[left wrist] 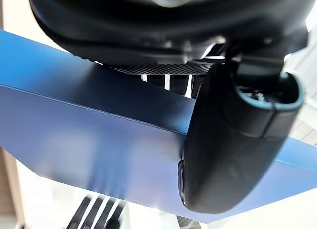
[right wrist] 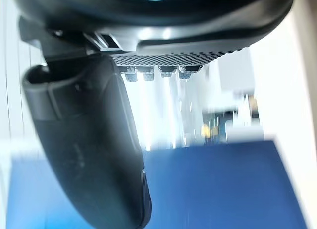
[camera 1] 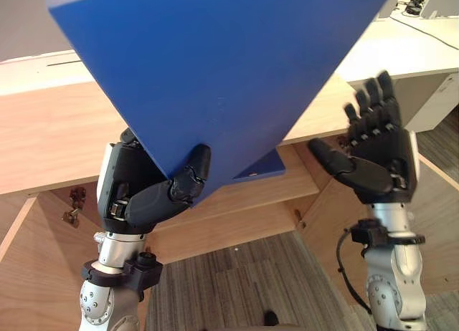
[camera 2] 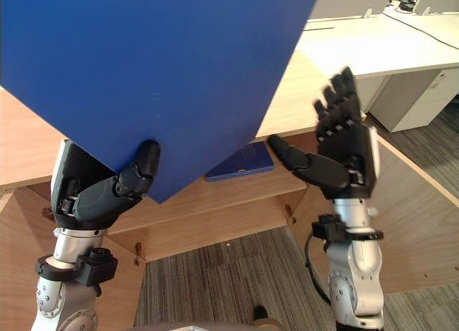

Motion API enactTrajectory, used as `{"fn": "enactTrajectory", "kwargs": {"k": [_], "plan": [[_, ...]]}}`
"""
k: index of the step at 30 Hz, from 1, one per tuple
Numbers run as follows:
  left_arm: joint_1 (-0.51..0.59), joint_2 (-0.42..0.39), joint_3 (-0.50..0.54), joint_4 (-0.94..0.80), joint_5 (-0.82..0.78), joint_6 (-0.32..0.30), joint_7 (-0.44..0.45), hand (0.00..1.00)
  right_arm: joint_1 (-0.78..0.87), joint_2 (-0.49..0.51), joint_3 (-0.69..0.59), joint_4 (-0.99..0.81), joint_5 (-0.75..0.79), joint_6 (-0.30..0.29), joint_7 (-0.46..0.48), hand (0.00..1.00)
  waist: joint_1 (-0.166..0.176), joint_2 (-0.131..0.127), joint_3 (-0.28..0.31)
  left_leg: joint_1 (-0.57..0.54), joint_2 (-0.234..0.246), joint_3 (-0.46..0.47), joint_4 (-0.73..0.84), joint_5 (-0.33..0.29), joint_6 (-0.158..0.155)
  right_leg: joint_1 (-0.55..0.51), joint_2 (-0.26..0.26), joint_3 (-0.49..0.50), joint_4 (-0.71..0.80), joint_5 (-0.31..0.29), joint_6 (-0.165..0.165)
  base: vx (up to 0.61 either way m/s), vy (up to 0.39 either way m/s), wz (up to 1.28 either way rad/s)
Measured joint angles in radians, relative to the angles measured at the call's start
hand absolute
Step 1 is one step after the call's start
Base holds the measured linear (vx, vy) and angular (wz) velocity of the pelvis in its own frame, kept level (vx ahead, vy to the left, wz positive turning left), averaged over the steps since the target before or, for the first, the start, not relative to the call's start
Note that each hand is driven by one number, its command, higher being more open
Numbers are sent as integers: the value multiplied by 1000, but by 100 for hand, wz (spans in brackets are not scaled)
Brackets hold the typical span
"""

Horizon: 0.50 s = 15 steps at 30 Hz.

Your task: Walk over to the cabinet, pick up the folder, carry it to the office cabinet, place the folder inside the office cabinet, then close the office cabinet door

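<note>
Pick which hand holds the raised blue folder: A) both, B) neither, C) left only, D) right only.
C: the left hand pinches the folder at its lower corner with its thumb, while the right hand stands open, apart from it.

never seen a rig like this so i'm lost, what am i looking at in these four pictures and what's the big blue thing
It is a humanoid robot with two dark, fingered hands. The two wide pictures come from cameras in its head, looking down; the two close ones come from cameras on its wrists. The left hand pinches the lower corner of a large blue folder. The right hand is raised beside it, open and holding nothing. Below is a wooden cabinet with a flat blue item on its shelf.
</note>
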<state>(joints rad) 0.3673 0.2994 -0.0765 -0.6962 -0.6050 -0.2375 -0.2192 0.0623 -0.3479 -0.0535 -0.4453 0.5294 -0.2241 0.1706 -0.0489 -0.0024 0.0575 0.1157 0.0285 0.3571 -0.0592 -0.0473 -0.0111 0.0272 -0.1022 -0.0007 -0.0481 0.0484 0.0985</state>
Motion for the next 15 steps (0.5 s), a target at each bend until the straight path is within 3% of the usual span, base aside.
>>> {"fn": "enactTrajectory", "kwargs": {"k": [3, 4, 11, 15], "plan": [[1, 28, -26, 54, -20, 22, -14, 0, -34, -52, 45, 6, 0, 0, 20, 100, 6, 0, 0, -2, -1, -6, 0, 0, 0, 2, -2, -6, 0, 0, 1, -37, -38, 7], [2, 41, -33, 82, -48, 26, -19, 0, -52, -74, 63, 19, 0, 1, 21, 0, 6, 0, 0, -1, -2, -7, 0, 0, 0, 3, -3, -8, 0, 1, 1, -29, -25, 4], [2, 115, -36, 130, -170, 47, -21, 0, -147, -189, 157, 144, 82, 1, 22, 0, 10, 0, 0, -3, -3, -19, 0, 1, 1, 7, -6, -24, 1, 3, 5, -46, -38, 5], [2, 118, -29, 163, -201, 47, -17, 0, -172, -217, 185, 154, 110, 1, 26, 0, 10, 0, 0, -3, -3, -31, 0, 1, 2, 12, -7, -34, 1, 3, 5, -36, -40, 9]]}}
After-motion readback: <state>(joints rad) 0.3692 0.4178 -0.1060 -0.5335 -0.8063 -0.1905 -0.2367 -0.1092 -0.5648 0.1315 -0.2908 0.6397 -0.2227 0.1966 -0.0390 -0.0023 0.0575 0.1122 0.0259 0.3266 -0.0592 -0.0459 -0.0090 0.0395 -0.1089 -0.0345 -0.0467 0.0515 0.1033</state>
